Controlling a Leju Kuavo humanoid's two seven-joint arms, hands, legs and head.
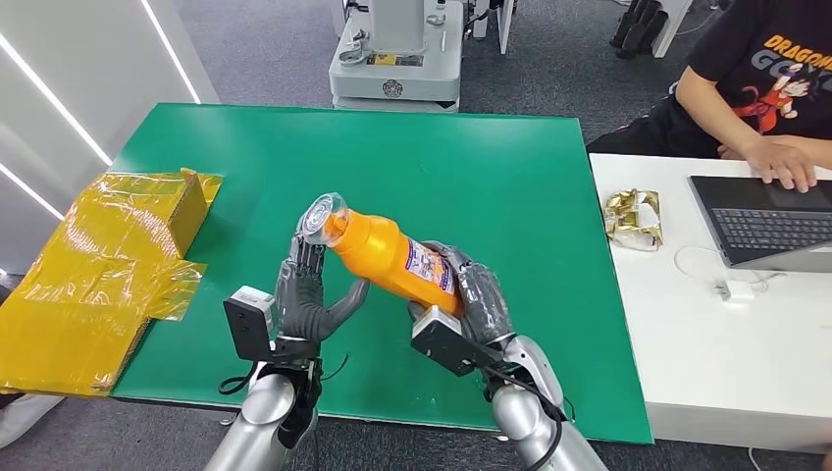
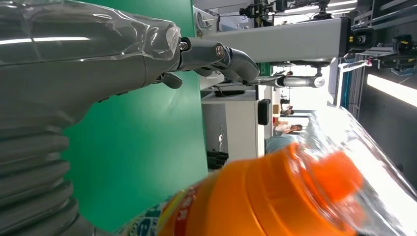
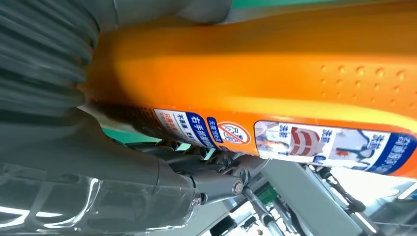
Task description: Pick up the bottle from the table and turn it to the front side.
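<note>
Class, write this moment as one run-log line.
right hand grips orange bottle | bottle tilted above green table | left hand open by neck

Crumpled yellow wrap [image 1: 93, 280] lies left of the green mat [image 1: 491, 186]; a person [image 1: 775, 88] types on a laptop [image 1: 765, 221].

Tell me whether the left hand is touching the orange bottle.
Cannot tell. In the head view the left hand sits right beneath the bottle neck, its fingers overlapping the clear cap, but neither contact nor gap shows plainly.

Orange bottle [image 1: 388, 250], blue-white label; green table [image 1: 471, 167]; yellow wrapping [image 1: 93, 270]; grey hands.
</note>
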